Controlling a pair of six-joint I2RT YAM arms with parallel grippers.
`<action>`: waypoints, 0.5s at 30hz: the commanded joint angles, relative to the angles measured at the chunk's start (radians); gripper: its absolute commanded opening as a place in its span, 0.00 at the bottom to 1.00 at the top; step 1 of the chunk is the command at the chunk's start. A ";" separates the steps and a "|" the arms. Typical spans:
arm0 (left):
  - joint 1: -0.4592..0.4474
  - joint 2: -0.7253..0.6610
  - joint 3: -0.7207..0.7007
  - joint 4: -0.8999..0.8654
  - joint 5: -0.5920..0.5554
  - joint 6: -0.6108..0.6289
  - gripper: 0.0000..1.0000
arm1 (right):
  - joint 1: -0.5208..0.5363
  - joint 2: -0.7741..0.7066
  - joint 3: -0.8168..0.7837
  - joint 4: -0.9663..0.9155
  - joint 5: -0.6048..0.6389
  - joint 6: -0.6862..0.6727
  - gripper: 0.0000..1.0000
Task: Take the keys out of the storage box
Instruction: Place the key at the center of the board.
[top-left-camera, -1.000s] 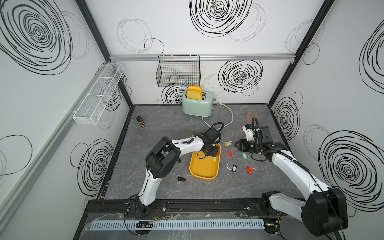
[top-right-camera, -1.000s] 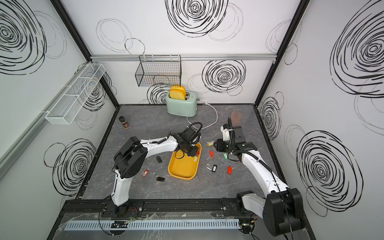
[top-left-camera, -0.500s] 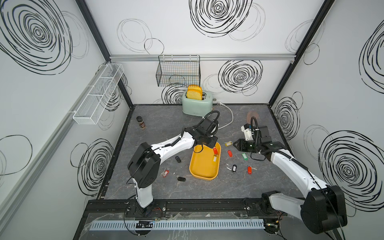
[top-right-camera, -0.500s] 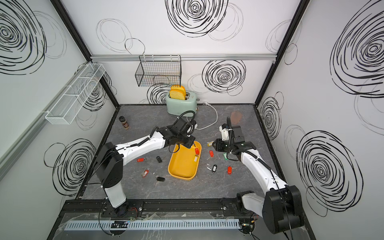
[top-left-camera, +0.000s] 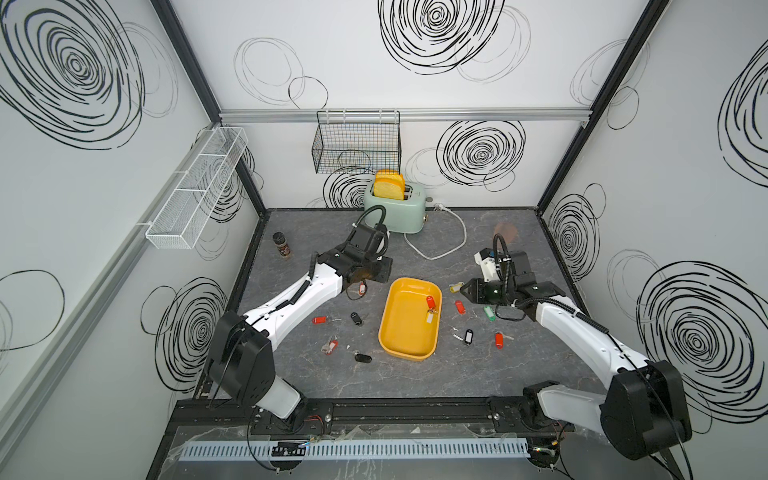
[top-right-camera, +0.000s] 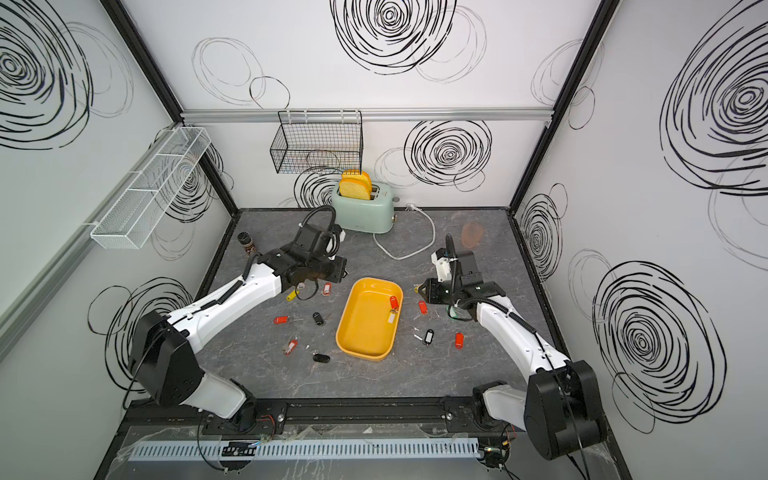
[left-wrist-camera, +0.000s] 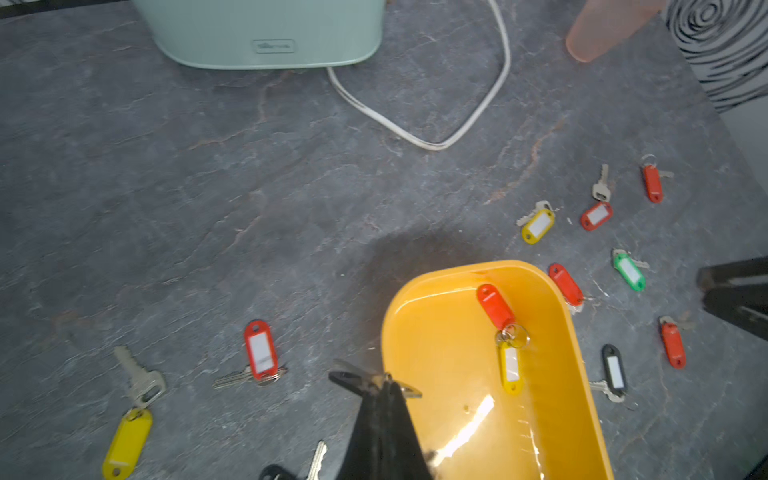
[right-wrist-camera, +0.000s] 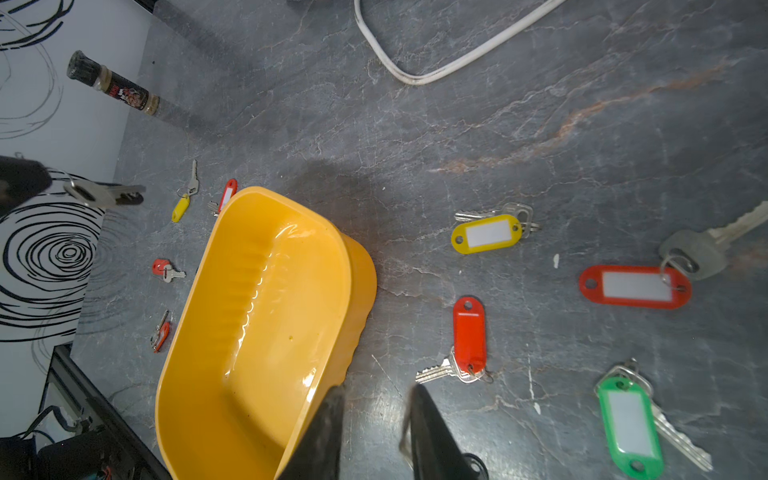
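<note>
Left claw (left-wrist-camera: 386, 382) back, tight on key (right-wrist-camera: 99, 192)

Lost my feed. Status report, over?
Left gripper shut on key. Right gripper open, empty. Red key, yellow key in box. Nothing blocking.

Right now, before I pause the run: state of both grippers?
Left gripper: closed, holding a key.
Right gripper: open, nothing between the jaws.
</note>
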 joint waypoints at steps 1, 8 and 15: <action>0.074 -0.030 -0.025 -0.010 -0.024 0.013 0.00 | 0.009 0.014 0.018 0.023 -0.001 0.007 0.31; 0.241 0.007 -0.051 -0.018 -0.085 0.007 0.00 | 0.010 0.033 0.016 0.036 0.002 0.008 0.31; 0.401 0.062 -0.101 -0.001 -0.156 -0.053 0.00 | 0.009 0.059 0.025 0.045 -0.003 0.002 0.31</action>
